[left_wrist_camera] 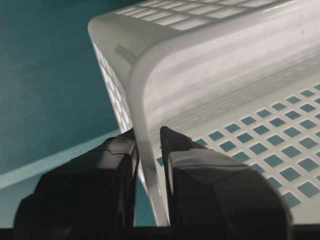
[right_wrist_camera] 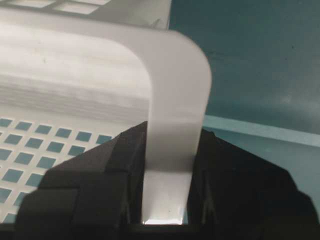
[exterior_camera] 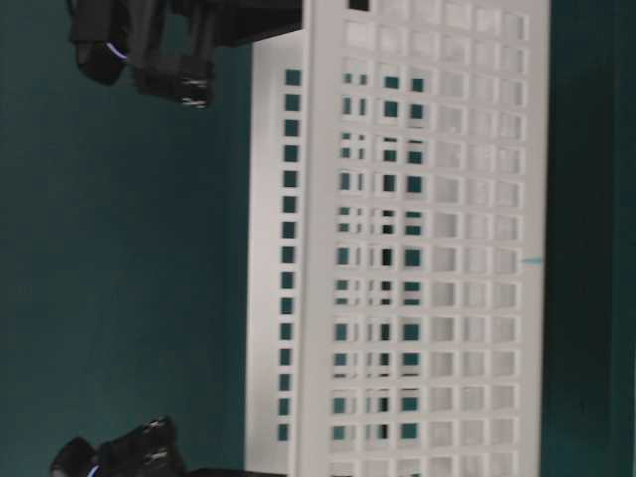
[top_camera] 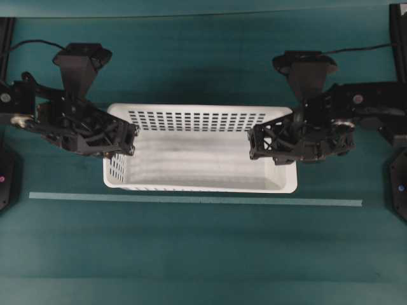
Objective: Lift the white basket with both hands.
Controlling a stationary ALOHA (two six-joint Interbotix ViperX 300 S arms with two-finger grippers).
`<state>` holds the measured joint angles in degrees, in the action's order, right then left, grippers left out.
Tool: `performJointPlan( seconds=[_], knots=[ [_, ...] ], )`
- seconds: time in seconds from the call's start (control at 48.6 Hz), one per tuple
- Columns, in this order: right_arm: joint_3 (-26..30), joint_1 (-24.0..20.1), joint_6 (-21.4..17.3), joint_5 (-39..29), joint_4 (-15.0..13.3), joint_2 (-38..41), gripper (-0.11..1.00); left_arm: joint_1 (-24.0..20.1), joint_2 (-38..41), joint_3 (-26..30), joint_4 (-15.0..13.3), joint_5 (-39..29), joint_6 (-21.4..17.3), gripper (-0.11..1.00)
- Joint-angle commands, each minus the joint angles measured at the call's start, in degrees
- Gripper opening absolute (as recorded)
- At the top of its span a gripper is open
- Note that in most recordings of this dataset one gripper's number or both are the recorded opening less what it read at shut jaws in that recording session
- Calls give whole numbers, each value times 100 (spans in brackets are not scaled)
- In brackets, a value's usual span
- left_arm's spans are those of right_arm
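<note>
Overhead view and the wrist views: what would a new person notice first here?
The big white basket fills the middle of the green table, with rows of small holes in its walls. The black left gripper and right gripper each clamp one short end; the wrist views show the rim pinched between the jaws. A pale strip lies in front.

White basket [top_camera: 200, 149] with rows of small rectangular holes showing teal through them, plain pale floor, black left gripper [top_camera: 130, 138] at 9 o'clock, black right gripper [top_camera: 253, 143] at 3 o'clock, dark teal table [top_camera: 203, 254], lighter teal strip [top_camera: 191, 199] at 6 o'clock.
</note>
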<state>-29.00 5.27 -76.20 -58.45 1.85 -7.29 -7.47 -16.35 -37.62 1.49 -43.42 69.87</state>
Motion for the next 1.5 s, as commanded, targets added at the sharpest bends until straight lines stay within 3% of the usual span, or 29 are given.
performJointPlan(
  seconds=[0.0,0.329,1.277,1.482],
  knots=[
    [-62,-44,105,35,9,167,22,-53,167,0,26,132,-44,12],
    [-308,-79,97,457,62,255,22,-44,466,-141,18,360,-53,10],
    [-536,0,105,721,220,466,22,-53,809,-220,18,729,-18,7],
    [-598,0,413,905,290,431,22,-53,826,-220,18,738,-9,7]
  ],
)
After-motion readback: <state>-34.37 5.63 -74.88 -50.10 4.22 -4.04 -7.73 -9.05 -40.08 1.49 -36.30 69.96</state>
